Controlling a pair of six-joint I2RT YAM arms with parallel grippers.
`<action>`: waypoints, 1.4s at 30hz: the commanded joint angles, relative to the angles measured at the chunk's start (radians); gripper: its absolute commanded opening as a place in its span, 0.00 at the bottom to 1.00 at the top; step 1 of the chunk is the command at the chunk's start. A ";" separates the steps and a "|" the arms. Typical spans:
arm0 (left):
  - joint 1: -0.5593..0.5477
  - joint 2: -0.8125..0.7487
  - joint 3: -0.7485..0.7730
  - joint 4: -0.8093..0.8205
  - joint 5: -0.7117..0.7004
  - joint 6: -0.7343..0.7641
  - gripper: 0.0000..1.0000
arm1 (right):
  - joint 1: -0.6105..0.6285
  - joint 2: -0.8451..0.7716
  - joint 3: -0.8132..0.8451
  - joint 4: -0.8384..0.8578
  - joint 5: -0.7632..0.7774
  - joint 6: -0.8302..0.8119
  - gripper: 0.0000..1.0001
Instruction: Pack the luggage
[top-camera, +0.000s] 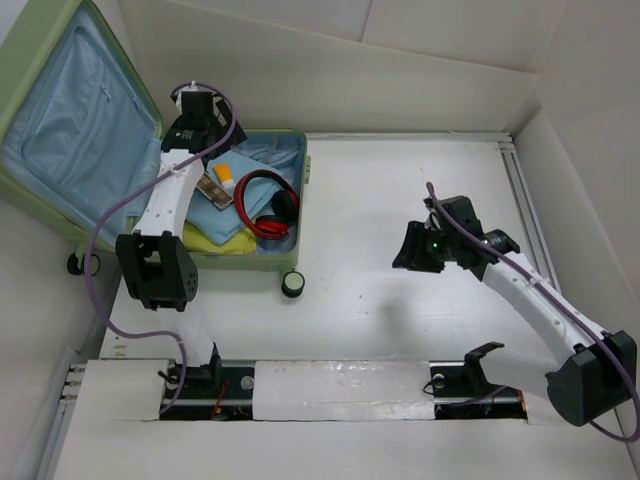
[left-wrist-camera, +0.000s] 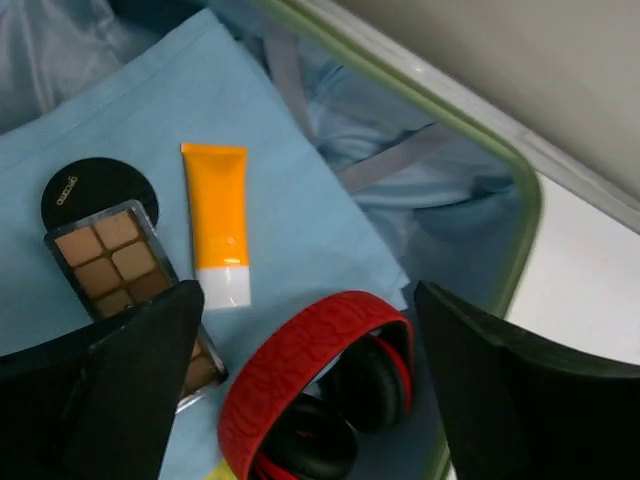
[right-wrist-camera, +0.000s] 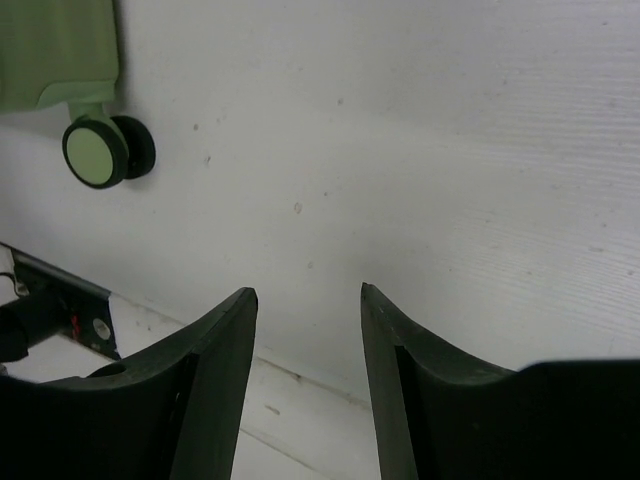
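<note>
The pale green luggage (top-camera: 306, 170) lies open at the far left, its lid (top-camera: 60, 130) with light blue lining tilted back. Inside lie red headphones (top-camera: 270, 205), an orange tube (top-camera: 225, 175), a makeup palette (top-camera: 215, 190), a blue cloth and a yellow cloth (top-camera: 215, 240). My left gripper (top-camera: 203, 135) hovers open and empty over these; its wrist view shows the headphones (left-wrist-camera: 300, 380), tube (left-wrist-camera: 217, 220), palette (left-wrist-camera: 105, 255) and luggage rim (left-wrist-camera: 520, 200). My right gripper (top-camera: 412, 250) is open and empty above the bare table, also in its wrist view (right-wrist-camera: 308, 290).
A luggage wheel (top-camera: 293, 284) sticks out at the near right corner and shows in the right wrist view (right-wrist-camera: 95, 152). White walls enclose the table at the back and right. A rail (top-camera: 530, 210) runs along the right edge.
</note>
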 joint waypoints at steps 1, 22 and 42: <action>0.001 0.016 0.085 -0.099 -0.003 -0.049 0.89 | 0.055 -0.005 0.035 0.048 -0.016 -0.019 0.52; 0.364 -0.639 -0.125 -0.524 -0.626 -0.290 0.83 | 0.321 -0.054 -0.002 0.213 -0.161 -0.054 0.40; 0.655 -0.325 0.270 -0.612 -0.625 -0.213 0.74 | 0.359 -0.042 -0.002 0.204 -0.164 -0.083 0.41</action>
